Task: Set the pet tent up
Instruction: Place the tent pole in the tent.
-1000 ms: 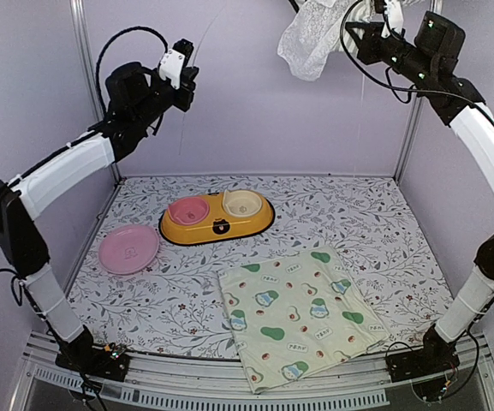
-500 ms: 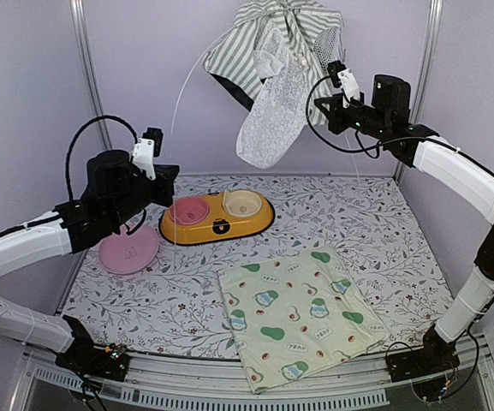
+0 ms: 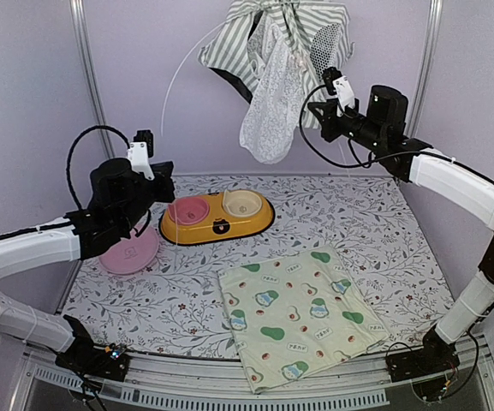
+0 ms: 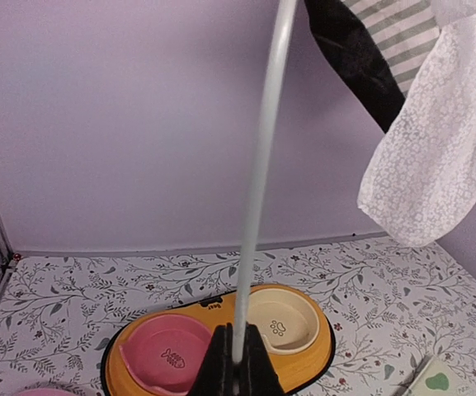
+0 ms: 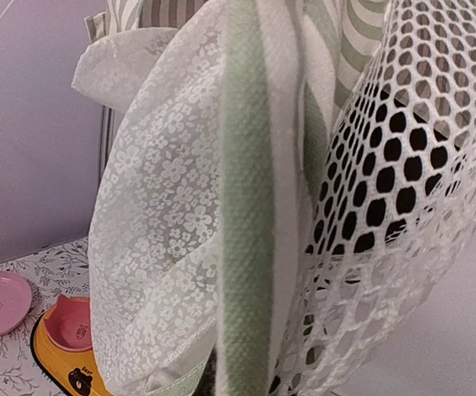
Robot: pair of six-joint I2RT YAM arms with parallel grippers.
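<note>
Left jaws are clenched on the thin white pole (image 4: 258, 190), which rises straight up from between them in the wrist view. Right jaws are clenched on the tent (image 3: 272, 51) fabric; green-striped cloth runs down into them and fills that wrist view.

Nearest the arm bases, a pale yellow mat (image 3: 302, 312) printed with avocados lies flat on the floral tabletop (image 3: 401, 231), one corner hanging over the near edge. Farther back on the left sits a pink plate (image 3: 129, 254), partly hidden under the left arm (image 3: 41, 248). Just beside it, toward the middle, stands an orange double bowl (image 3: 217, 221) with one pink cup and one cream cup.

The left arm reaches high over the plate, and its pole curves up and to the right toward the tent. The right arm (image 3: 452, 175) stretches in from the right, held higher.

At the far side, in front of the purple back wall (image 3: 144, 68), the tent hangs bunched in the air, well clear of the tabletop. Its lace curtain (image 3: 268, 111) droops lowest, the mesh window (image 3: 328, 43) sits beside the right jaws, and a black underside (image 4: 353, 58) shows at the left.
</note>
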